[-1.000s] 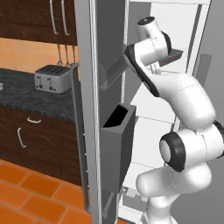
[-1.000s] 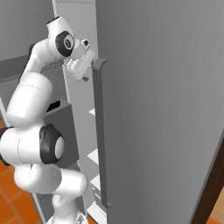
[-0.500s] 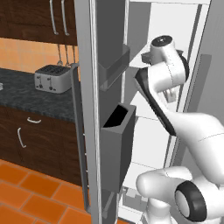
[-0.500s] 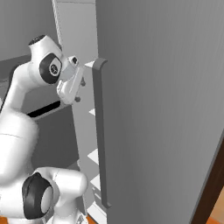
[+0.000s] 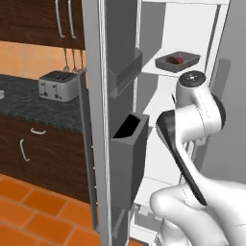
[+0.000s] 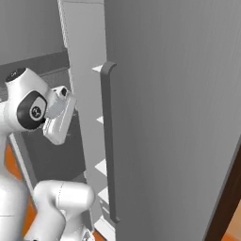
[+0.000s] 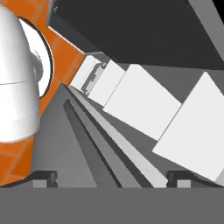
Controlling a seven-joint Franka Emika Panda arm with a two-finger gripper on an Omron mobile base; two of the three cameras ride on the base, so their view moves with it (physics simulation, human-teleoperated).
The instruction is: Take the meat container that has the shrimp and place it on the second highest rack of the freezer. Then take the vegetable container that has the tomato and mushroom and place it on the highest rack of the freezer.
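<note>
Freezer (image 5: 158, 120) stands open, its left door swung toward the camera with two grey door bins (image 5: 129, 144) on its inner face, both of which look empty from this angle. White shelves (image 5: 163, 103) step down the lit interior. In the right base view the closed right door fills most of the picture, with its long vertical handle (image 6: 108, 141) running down it. Arm (image 5: 192, 139) is folded low in front of the open compartment, its wrist bent downward. Toaster (image 5: 58, 85) sits on the dark counter (image 5: 29, 108) to the left, well apart from the freezer.

Meat container (image 5: 177, 60) rests on a high shelf, above and behind the arm's upper joint and clear of it. Inside it lies a dark-red shrimp (image 5: 178, 59); a darker lump beside it is too small to make out.

Claw (image 7: 111, 177) is spread wide and carries nothing, with its fingertips (image 7: 43, 176) far apart, looking down along the shelf edges toward the orange floor (image 7: 65, 57).
</note>
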